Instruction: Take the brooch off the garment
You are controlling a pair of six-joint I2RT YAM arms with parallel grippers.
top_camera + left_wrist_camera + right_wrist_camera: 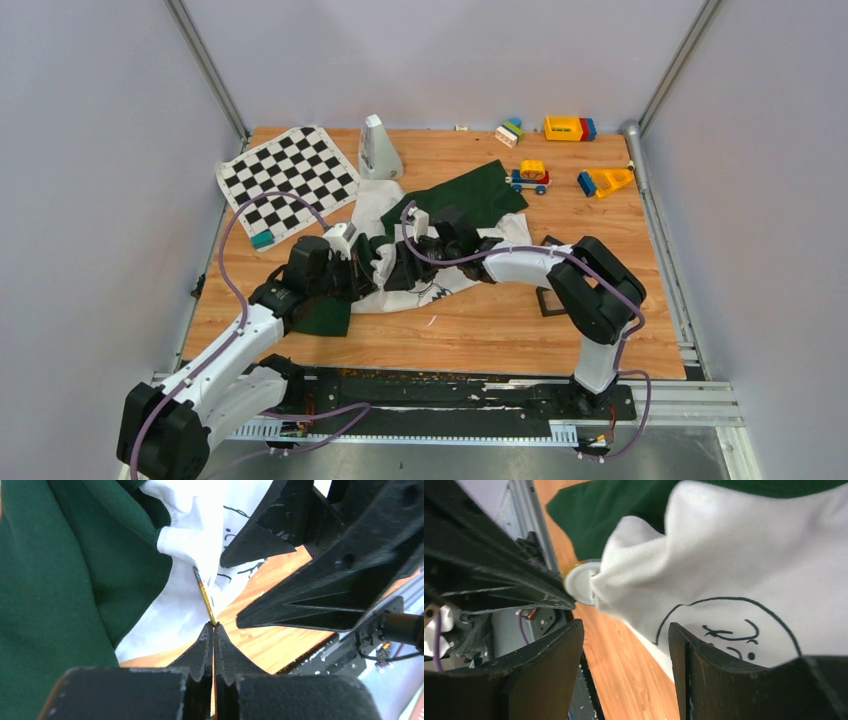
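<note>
In the left wrist view the left gripper (pixel 214 627) has its two black fingers pressed together at bottom centre, pinching the lower edge of the brooch (pixel 204 595). From here the brooch is seen edge-on, as a thin gold sliver slanting up and to the left into a bunched fold of the garment (pixel 195 525). The dark green sleeve (pixel 60 580) fills the left of that frame. The right wrist view shows the brooch face-on at centre left, a small pale disc with a yellowish rim. Dark fingertips touch it from the left and the white cloth is puckered against its right side; whether the pin passes through the fabric cannot be made out. The right gripper (pixel 624 627) stands open at the bottom of its frame, its fingers well apart and clamping nothing, with the line-drawn cartoon face (pixel 729 625) just above the right-hand finger. Seen from overhead, both grippers meet over the crumpled shirt at the middle of the wooden table (pixel 500 335). The chequered mat (pixel 290 180) lies at upper left.
</note>
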